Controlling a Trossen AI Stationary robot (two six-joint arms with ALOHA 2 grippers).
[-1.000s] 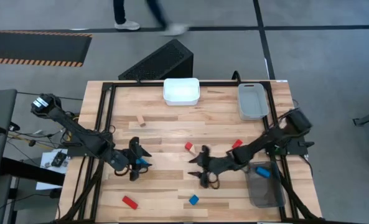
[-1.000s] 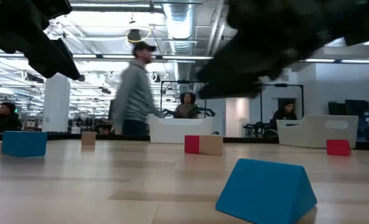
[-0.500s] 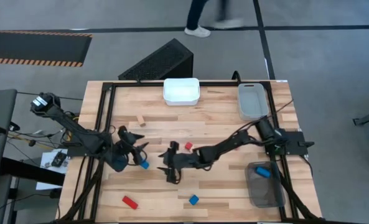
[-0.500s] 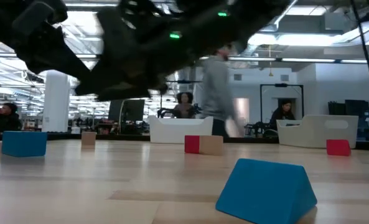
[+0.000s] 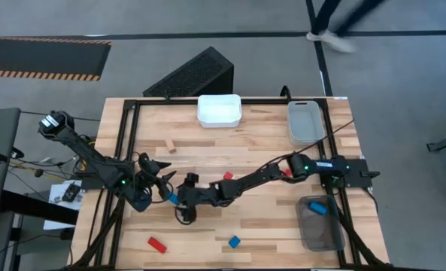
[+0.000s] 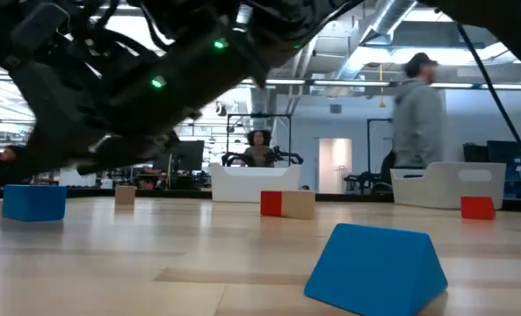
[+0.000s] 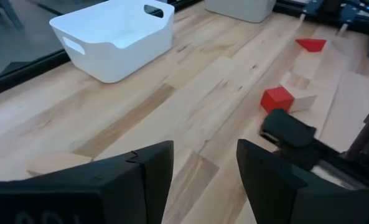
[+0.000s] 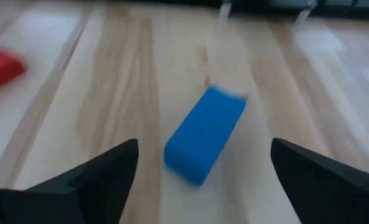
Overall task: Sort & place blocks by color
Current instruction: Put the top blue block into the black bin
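High view: left end effector point(image 5: 156, 181) at the left-middle of the wooden surface point(image 5: 260, 143), fingers apart with nothing between them. Right arm stretched far across toward it, right end effector point(image 5: 183, 205) just beside, fingers spread wide and empty. Blue bar point(image 5: 173, 199) lying flat on the boards between the two end effectors, right at the right one's tips. Red cube point(image 5: 227, 176) near the middle, red bar point(image 5: 156, 244) and blue wedge point(image 5: 234, 242) toward the near edge, wooden block point(image 5: 170, 147) farther back on the left. White bin point(image 5: 219, 110) and grey bin point(image 5: 304, 121) along the far edge; clear bin point(image 5: 320, 223) at the right with a blue piece point(image 5: 318, 208) inside

Low view: blue wedge point(image 6: 376, 269) closest, blue bar point(image 6: 34, 202) at the left, red cube point(image 6: 271, 203) touching a pale block point(image 6: 298, 204) mid-surface, another red piece point(image 6: 477, 207) at the right. Dark arms overhead; a person point(image 6: 418, 114) walking behind

Left wrist view: two dark fingers point(image 7: 144, 168) apart, nothing held; white bin point(image 7: 112, 37), red cube point(image 7: 276, 99) and a red wedge point(image 7: 310, 44) beyond

Right wrist view: fingers point(image 8: 94, 174) wide apart, blue bar point(image 8: 205, 135) on the boards just ahead between them, red piece point(image 8: 2, 68) off to one side
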